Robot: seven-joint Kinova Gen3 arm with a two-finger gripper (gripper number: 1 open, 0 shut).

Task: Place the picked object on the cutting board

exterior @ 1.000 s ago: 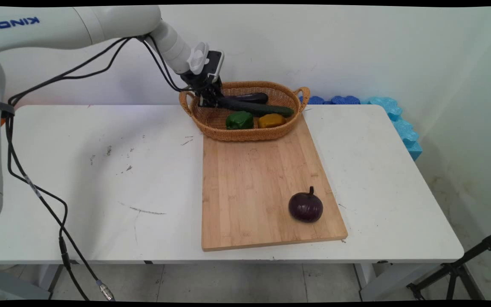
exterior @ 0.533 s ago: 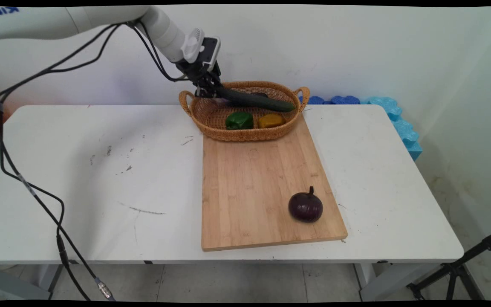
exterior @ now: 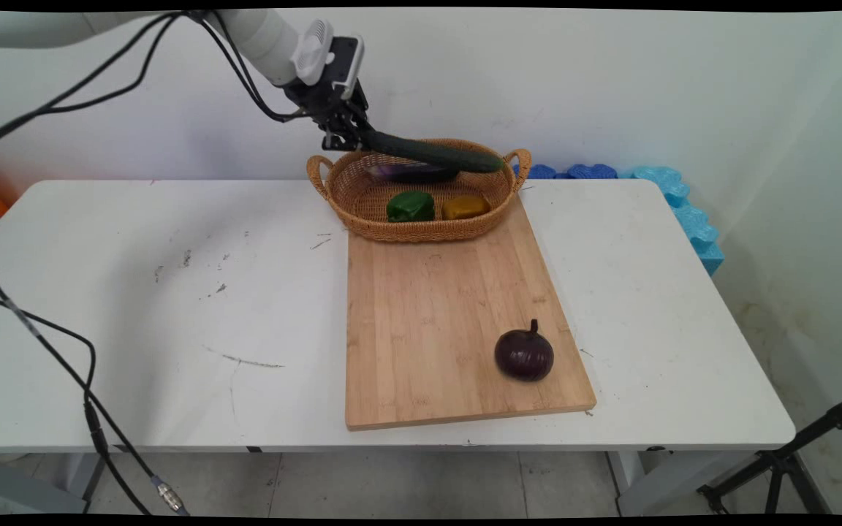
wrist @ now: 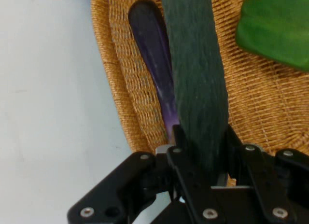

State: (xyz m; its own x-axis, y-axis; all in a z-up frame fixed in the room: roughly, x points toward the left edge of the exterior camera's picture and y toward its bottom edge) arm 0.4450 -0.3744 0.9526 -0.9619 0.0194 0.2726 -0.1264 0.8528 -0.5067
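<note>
Cucumber (exterior: 432, 153) has risen clear of the basket (exterior: 362, 219), uncovering the aubergine (exterior: 410, 173).
Claw (exterior: 344, 139) clamps 1 cucumber end, hidden between its fingers; 2 peppers, green (exterior: 410, 206) and yellow (exterior: 465, 207), lie below.

No legible text or labels anywhere.

The white bench (exterior: 172, 292) carries a wooden cutting board (exterior: 435, 321) right of centre, reaching its near edge, and a wicker basket (exterior: 362, 208) at the far edge, overlapping the board's far end.
</note>
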